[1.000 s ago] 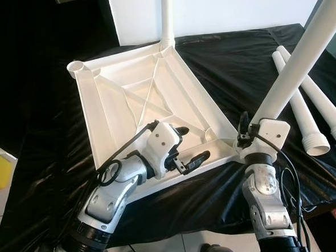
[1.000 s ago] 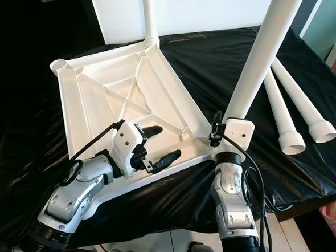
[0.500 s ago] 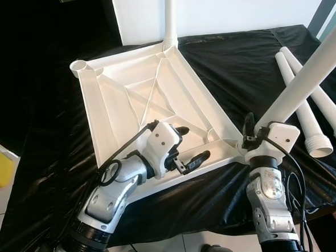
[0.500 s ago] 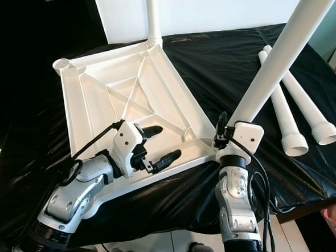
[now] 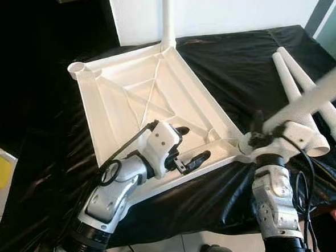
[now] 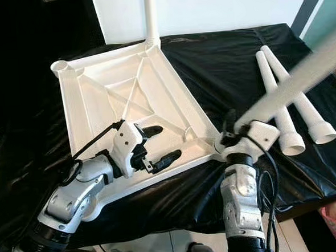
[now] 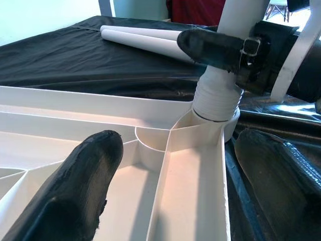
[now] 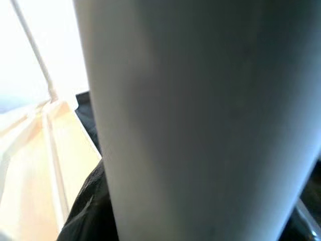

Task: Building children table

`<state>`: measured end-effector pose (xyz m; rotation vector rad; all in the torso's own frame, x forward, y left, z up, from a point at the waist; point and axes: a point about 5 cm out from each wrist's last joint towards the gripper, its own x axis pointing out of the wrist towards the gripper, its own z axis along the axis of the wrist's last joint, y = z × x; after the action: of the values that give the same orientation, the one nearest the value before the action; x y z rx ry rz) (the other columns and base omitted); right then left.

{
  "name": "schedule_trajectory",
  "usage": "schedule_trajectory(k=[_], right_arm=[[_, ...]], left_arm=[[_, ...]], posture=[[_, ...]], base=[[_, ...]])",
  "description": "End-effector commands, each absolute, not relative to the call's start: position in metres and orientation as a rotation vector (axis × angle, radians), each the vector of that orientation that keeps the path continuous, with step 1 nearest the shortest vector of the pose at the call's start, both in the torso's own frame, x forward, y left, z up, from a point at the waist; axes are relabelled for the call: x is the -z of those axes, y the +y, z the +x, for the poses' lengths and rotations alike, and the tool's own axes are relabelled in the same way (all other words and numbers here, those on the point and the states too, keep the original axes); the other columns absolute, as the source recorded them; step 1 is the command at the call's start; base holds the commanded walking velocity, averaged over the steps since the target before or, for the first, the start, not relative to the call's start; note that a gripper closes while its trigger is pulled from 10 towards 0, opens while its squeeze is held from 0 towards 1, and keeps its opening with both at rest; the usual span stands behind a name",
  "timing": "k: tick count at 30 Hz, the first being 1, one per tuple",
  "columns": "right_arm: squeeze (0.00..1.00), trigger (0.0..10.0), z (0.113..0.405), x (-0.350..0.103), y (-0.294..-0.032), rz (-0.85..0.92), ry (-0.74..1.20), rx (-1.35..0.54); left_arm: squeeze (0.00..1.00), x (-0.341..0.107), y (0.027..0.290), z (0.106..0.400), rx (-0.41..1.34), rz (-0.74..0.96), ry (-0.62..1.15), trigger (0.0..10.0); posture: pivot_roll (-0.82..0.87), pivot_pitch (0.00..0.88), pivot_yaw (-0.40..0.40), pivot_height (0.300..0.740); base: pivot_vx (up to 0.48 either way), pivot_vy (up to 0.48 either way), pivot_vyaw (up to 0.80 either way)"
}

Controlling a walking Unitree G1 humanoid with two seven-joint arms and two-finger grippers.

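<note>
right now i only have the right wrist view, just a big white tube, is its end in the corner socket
Observer: Yes, the left wrist view shows the leg's threaded end sitting in the tabletop's near corner socket.
Operator: is it upright
Observer: No. It leans away to the robot's right, held by the right gripper.
Operator: what's the left arm doing
Observer: The left gripper is open over the upturned tabletop, near its front rim.
Operator: any legs left
Observer: Two spare legs lie on the black cloth at right.
</note>
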<state>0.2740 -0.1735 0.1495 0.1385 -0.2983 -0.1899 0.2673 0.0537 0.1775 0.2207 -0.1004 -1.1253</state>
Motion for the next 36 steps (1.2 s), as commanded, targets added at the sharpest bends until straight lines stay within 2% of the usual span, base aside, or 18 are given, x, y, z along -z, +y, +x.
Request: schedule_trajectory(k=[1, 2, 6, 22, 26, 30, 36], right_arm=[[0.0, 10.0, 0.271, -0.119, -0.168, 0.09, -0.147, 0.152], [0.0, 10.0, 0.272, -0.121, -0.166, 0.022, -0.158, 0.106], [0.0, 10.0, 0.273, -0.121, -0.167, -0.049, -0.157, 0.042], [0.0, 10.0, 0.272, -0.116, -0.179, -0.097, -0.13, -0.02], [0.0, 10.0, 0.279, -0.118, -0.181, -0.08, -0.125, 0.108], [0.0, 10.0, 0.28, -0.114, -0.177, 0.024, -0.092, 0.287], [0.0, 10.0, 0.28, -0.112, -0.169, 0.046, -0.09, 0.324]], left_arm=[[0.0, -0.176, 0.053, 0.265, 1.149, 0.222, -0.089, 10.0], [0.0, -0.176, 0.053, 0.264, 1.15, 0.221, -0.09, 10.0], [0.0, -0.176, 0.052, 0.264, 1.151, 0.221, -0.09, 10.0], [0.0, -0.178, 0.054, 0.266, 1.146, 0.216, -0.095, 10.0], [0.0, -0.179, 0.054, 0.267, 1.145, 0.22, -0.096, 10.0], [0.0, -0.179, 0.054, 0.267, 1.144, 0.22, -0.098, 10.0], [0.0, -0.179, 0.054, 0.267, 1.143, 0.219, -0.098, 10.0]], posture=[[-0.06, 0.145, 0.022, 0.74], [-0.07, 0.144, 0.022, 0.74], [-0.07, 0.143, 0.019, 0.74], [-0.07, 0.144, 0.026, 0.74], [-0.07, 0.141, 0.024, 0.74], [-0.06, 0.138, 0.021, 0.74], [-0.05, 0.134, 0.025, 0.74]], base=[[0.0, 0.0, 0.0], [0.0, 0.0, 0.0], [0.0, 0.0, 0.0], [0.0, 0.0, 0.0], [0.0, 0.0, 0.0], [0.0, 0.0, 0.0], [0.0, 0.0, 0.0]])
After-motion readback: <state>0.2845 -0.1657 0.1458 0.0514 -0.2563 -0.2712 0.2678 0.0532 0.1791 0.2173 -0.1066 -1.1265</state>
